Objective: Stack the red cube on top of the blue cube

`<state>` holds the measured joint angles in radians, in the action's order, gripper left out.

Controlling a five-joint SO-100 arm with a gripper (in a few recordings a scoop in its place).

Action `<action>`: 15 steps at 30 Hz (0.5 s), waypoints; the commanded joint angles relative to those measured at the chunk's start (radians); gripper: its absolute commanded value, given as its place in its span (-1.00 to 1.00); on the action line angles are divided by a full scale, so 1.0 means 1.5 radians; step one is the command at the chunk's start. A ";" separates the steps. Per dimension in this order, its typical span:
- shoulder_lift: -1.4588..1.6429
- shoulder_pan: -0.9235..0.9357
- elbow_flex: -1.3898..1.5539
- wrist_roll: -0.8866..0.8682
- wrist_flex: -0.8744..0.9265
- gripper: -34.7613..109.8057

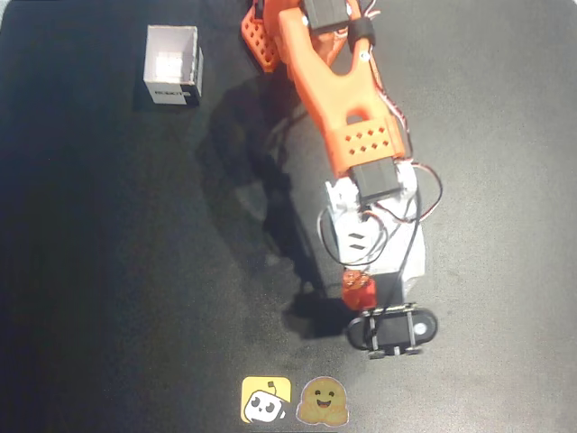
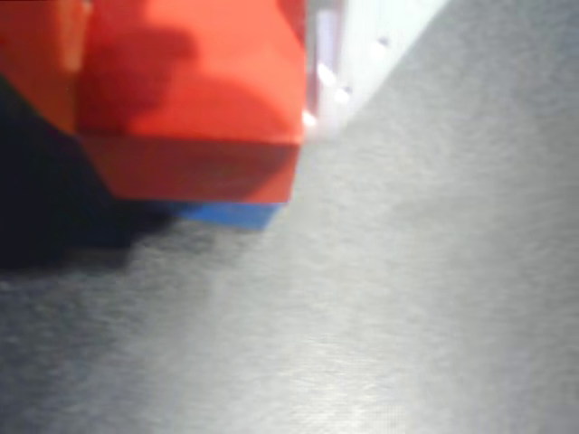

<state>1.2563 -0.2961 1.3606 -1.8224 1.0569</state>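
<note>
Red cube (image 2: pixel 194 99) atop blue cube (image 2: pixel 231 214); box label unreadable.

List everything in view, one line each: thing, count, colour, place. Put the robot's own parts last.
red cube: one, bright red, between the tool's fingers at lower centre right of the overhead view, directly over the blue cube; contact unclear.
blue cube: one, blue, on the table, a thin edge showing under the red cube in the wrist view.
white box: one, white, open top, upper left of the overhead view.
stickers: two, yellow and tan, bottom centre edge.
table: one, black.
arm: one, orange, reaching from top centre.
tool: one, white, around the red cube.
</note>
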 commanded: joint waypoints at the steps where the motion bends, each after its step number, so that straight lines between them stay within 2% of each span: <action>1: 0.001 -0.003 -0.024 -0.001 -0.012 -0.52; 15: -0.003 -0.007 -0.009 -0.006 -0.024 -0.51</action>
<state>1.2425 -0.2991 1.3606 -1.8224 1.0354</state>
